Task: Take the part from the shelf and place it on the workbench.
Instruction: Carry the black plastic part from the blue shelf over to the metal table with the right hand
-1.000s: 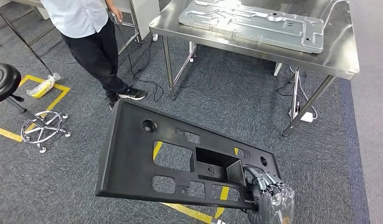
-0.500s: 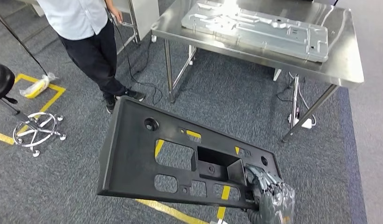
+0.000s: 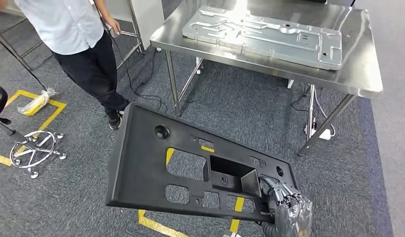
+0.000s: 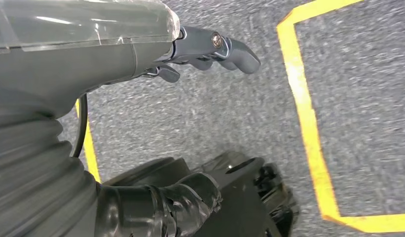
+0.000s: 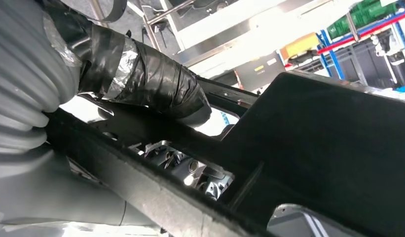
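My right hand [image 3: 289, 210] is clenched on one corner of the black plastic panel [image 3: 190, 168], fingers hooked through a cut-out by its edge. My left hand [image 4: 210, 49] hangs loosely curled over the carpet, holding nothing. The panel tilts out over the floor, well short of the steel workbench [image 3: 360, 74], where a grey metal plate [image 3: 264, 32] covers most of the top. I judge it best to keep the grip firm, carry the panel level, and aim for the bare near edge.

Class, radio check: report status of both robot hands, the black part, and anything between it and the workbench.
Right robot hand grips black part by one end. Left robot hand holds nothing, fingers apart. Workbench ahead already carries a metal panel. Person stands beside its near-left corner.
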{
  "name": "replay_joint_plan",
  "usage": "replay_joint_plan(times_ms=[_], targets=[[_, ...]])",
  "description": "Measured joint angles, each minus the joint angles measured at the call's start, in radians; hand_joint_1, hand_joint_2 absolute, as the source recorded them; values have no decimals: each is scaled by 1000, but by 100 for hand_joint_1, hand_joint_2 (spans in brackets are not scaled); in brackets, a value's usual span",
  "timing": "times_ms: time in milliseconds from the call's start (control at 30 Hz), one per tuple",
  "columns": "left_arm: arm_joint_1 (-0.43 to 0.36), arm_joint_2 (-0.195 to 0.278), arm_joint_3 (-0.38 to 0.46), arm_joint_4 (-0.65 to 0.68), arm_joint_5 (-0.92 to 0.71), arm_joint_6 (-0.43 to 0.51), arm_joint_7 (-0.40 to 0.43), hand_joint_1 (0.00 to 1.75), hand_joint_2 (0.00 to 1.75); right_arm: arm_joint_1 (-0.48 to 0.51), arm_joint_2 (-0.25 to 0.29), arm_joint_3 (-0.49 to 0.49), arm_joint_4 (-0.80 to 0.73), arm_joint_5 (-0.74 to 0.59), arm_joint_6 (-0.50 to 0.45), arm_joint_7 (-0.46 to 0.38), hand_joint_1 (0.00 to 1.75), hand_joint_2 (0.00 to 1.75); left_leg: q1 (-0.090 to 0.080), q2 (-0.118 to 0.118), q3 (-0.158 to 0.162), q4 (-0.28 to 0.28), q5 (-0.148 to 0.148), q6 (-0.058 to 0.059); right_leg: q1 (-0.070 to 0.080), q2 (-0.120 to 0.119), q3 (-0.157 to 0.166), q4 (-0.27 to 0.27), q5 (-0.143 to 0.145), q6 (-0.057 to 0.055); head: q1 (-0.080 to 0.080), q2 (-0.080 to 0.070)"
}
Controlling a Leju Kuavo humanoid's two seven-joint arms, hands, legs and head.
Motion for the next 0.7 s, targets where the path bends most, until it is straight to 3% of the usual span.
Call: replay_joint_plan(times_ms=[67,100,133,200,233,300,333,400,467,567,600,633,667,700], targets=[[1,1,0,0,1,1,0,0,175,0,1,0,0,-1,0,-2,175,175,0,0,-77,102,-48,-3,3,2,10,0,-11,-5,-1,0],[3,1,0,0,2,2,0,0,175,1,1,0,1,-1,0,-2,175,175,0,0,-102,120,-52,-3,4,4,17,0,-18,-6,-1,0],[5,1,0,0,3,2,0,0,175,1,1,0,1,-2,0,-2,175,175,0,0,-111,104,-35,-2,5,6,27,0,-25,-5,-1,0],[8,2,0,0,4,3,0,0,175,1,2,0,1,-3,0,-3,175,175,-2,0,-92,-7,56,5,6,8,48,0,-42,-1,0,0],[9,3,0,0,5,3,0,0,175,1,3,0,2,-4,0,-4,175,175,-5,1,-80,-59,86,10,8,8,57,1,-50,3,0,0],[8,5,0,0,6,4,1,0,175,0,5,0,2,-6,0,-6,175,175,-12,-1,-68,-113,110,20,9,9,67,3,-63,15,0,0],[8,6,0,0,6,4,1,0,175,0,6,0,3,-6,0,-7,175,175,-14,-3,-66,-116,103,24,10,10,71,6,-63,22,0,0],[10,6,0,0,6,4,2,0,175,0,7,-1,3,-6,0,-7,175,175,-9,-4,-48,-128,118,37,10,9,74,22,-64,34,0,0],[9,6,0,0,6,5,2,0,175,-1,7,-1,2,-6,0,-8,175,175,-5,-3,-27,-138,117,48,7,8,48,81,-84,45,1,0],[7,6,0,0,7,5,2,0,175,-1,7,-1,3,-6,0,-8,175,175,-5,-3,-14,-142,105,53,-1,6,-62,239,-152,59,2,0],[8,6,0,0,7,5,2,0,175,-1,7,-2,3,-6,0,-8,175,175,-5,-4,-9,-142,99,52,-4,6,-92,266,-162,61,2,0],[9,6,0,0,8,5,1,0,175,0,7,-2,3,-6,0,-8,175,175,-5,-4,-1,-142,92,51,-6,6,-106,262,-152,62,2,0],[10,6,0,0,8,5,1,0,175,0,7,-3,3,-7,0,-8,175,175,-5,-5,9,-142,85,49,-8,6,-102,223,-118,63,2,0],[10,6,0,0,8,5,0,0,175,0,7,-3,3,-7,0,-8,175,175,-4,-5,20,-142,77,47,-9,5,-85,160,-67,60,2,0]])
